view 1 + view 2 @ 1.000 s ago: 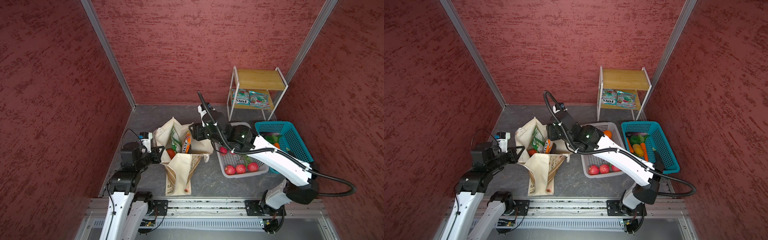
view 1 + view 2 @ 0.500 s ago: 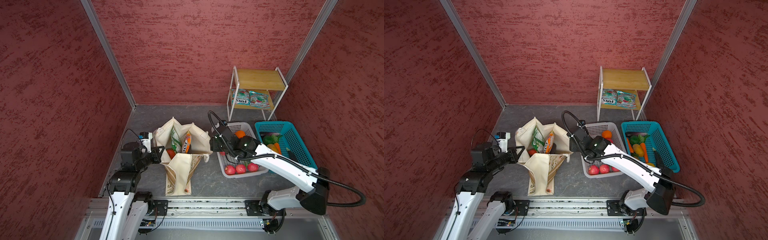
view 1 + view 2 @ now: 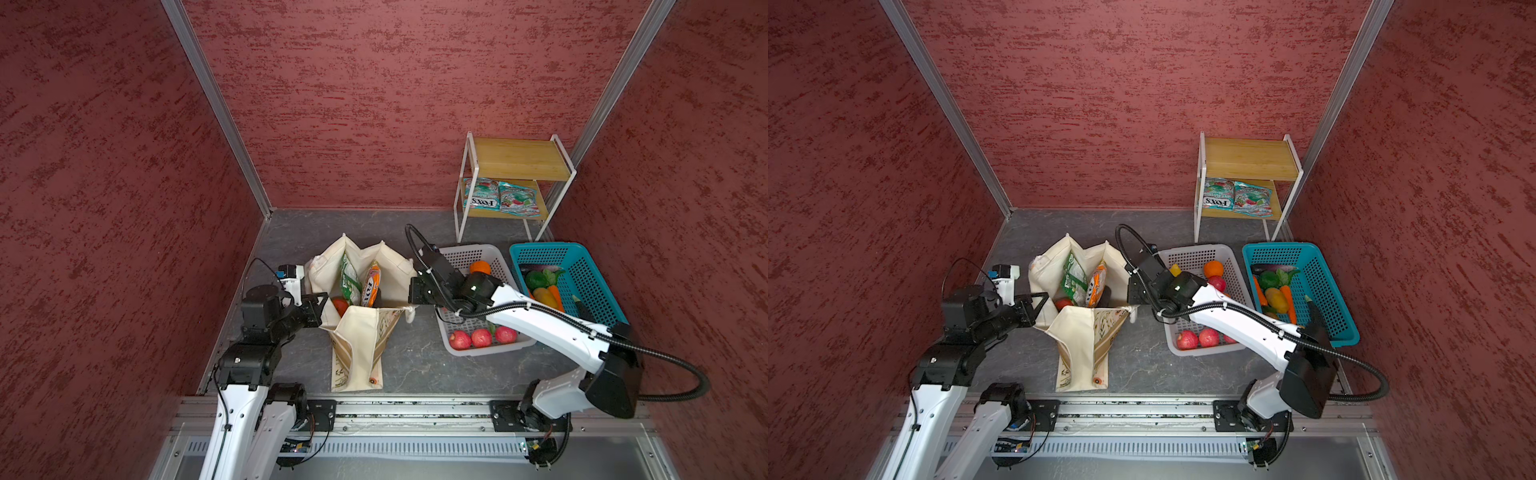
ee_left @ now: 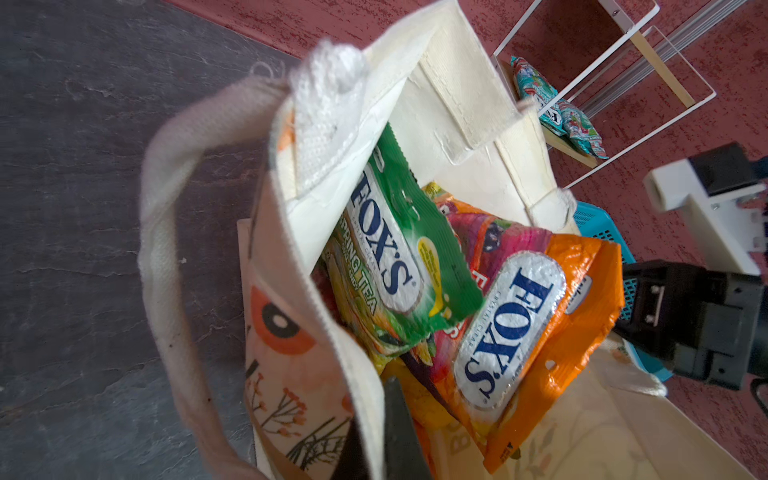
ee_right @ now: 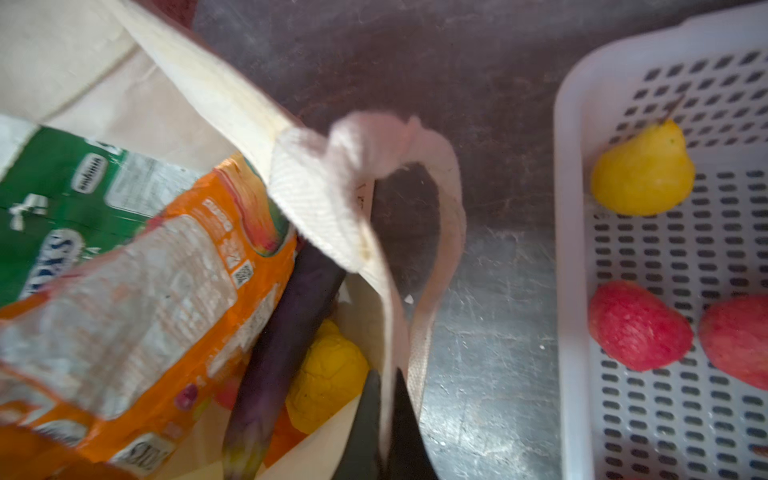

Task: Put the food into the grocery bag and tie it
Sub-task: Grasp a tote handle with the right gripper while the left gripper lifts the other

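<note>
The cream floral grocery bag (image 3: pixel 357 336) (image 3: pixel 1079 336) stands open mid-floor. A green FOX'S packet (image 3: pixel 349 278) (image 4: pixel 399 249), an orange FOX'S packet (image 3: pixel 371 284) (image 4: pixel 519 332) and a red tomato (image 3: pixel 340 306) stick up inside it. Deeper in lie a purple eggplant (image 5: pixel 286 340) and a yellow fruit (image 5: pixel 328 374). My left gripper (image 3: pixel 322 305) (image 4: pixel 374 415) is shut on the bag's left rim. At the right rim, beside the white handle (image 5: pixel 436 249), my right gripper (image 3: pixel 409 291) (image 5: pixel 385 382) is shut on the cloth. Red apples (image 3: pixel 481 337) lie in the grey basket (image 3: pixel 461 253).
The grey basket also holds an orange (image 3: pixel 480 267) and a yellow fruit (image 5: pixel 642 174). To its right a teal basket (image 3: pixel 582 266) holds vegetables. A small wooden shelf (image 3: pixel 517 158) at the back right carries two packets (image 3: pixel 498 199). Red walls close in on three sides.
My right gripper came down onto the bag's right rim and closed on the cloth there. The left gripper has kept its hold.
</note>
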{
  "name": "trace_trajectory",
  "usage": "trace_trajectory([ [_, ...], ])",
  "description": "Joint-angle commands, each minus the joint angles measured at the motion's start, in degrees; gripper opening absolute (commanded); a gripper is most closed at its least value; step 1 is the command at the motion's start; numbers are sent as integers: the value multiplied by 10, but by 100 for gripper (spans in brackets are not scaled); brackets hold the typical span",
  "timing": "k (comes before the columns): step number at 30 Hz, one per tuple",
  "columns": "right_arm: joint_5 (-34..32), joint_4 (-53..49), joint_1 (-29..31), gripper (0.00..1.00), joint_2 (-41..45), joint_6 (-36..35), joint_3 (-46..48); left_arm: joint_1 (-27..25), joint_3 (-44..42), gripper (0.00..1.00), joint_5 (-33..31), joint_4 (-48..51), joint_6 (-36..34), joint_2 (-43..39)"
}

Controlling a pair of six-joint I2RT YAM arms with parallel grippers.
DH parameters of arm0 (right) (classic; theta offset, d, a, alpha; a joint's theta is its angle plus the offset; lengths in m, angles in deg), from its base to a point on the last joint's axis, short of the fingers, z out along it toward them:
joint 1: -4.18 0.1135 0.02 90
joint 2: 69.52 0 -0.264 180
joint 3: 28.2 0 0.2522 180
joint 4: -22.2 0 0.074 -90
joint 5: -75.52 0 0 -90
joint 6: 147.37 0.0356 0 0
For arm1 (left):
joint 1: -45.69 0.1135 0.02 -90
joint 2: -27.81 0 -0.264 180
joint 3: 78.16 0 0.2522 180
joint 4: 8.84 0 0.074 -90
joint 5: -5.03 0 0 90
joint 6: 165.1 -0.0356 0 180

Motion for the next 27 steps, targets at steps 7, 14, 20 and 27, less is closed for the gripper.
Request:
trace_trajectory([
  [7,-56,-77,16,0,-23,-42,-249,-17,273,0,13,64,7,155],
  [14,-94,-109,17,0,-24,-45,-257,-93,340,0,-47,85,7,240],
  [20,-147,-117,13,0,-23,-69,-225,-152,300,0,-90,46,18,272],
  [27,-138,-108,-5,0,-25,-70,-172,-158,283,0,-109,38,22,278],
])
